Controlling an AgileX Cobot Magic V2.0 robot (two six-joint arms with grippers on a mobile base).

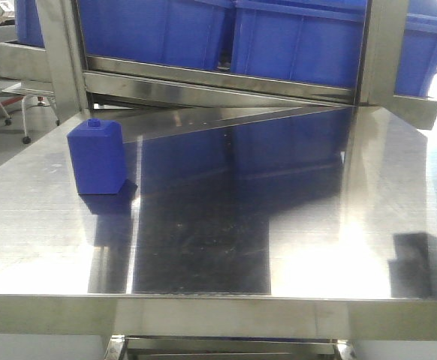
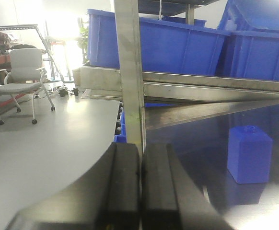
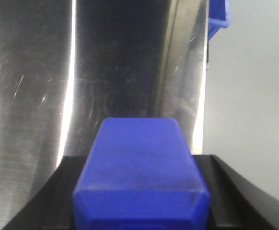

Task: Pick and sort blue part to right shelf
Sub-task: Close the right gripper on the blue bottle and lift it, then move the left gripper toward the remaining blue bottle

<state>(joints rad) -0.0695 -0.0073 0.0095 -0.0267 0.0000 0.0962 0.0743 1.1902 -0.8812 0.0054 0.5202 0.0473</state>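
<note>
Right gripper (image 3: 139, 160): black fingers (image 3: 65, 191) closed on the blue part (image 3: 139, 172), one on each flank; the near face points at the wrist camera and the knob is out of sight.
Position of part: held over the steel table (image 3: 29, 96), close to the table edge, grey floor beyond. The front view shows neither part nor gripper.
Left gripper (image 2: 139, 187): pads pressed together, nothing between them, hanging low beside a shelf upright (image 2: 130, 72).
Second blue block (image 1: 97, 157): boxy, small knob, upright on the table's left side, well apart from the held part. Not the item to sort.
Right shelf (image 1: 218, 82): steel rails behind the table, blue bins (image 1: 301, 41) seated above them.
Stage, as judged: pick done, carry and release pending.
Hazards, as judged:
- Slip, since the flanks appear to narrow away from the fingers.
- Fall to the floor if the grip fails this near the table edge.
- Collision with a front rail or bin wall on a low approach.
</note>
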